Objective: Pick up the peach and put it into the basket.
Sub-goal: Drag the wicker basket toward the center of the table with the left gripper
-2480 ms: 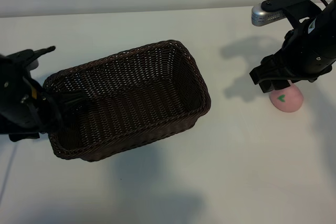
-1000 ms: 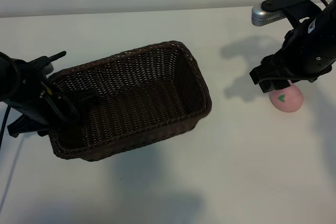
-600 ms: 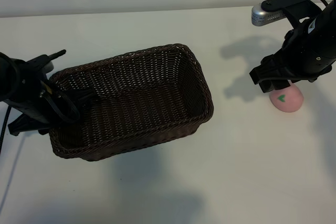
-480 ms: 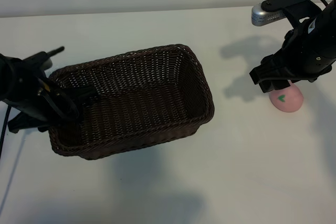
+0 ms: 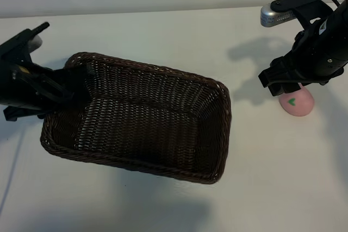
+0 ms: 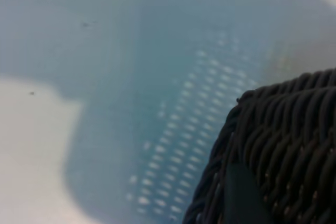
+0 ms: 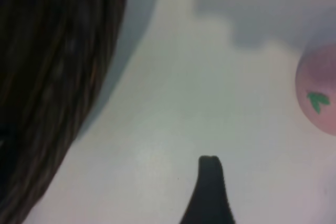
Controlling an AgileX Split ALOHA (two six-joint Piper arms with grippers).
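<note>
left tool (image 5: 70,88) grips the basket (image 5: 163,129) wall; right tool (image 5: 286,88), spread, half-hides the peach (image 5: 297,103).

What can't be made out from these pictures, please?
- Exterior view: the right gripper hides the peach's top, so contact is unclear.
- Exterior view: the left gripper's fingertips are lost against the basket wall.
- Left wrist view: blurred; only a basket corner shows.
- Right wrist view: the peach is cut off by the edge; one finger shows.
</note>
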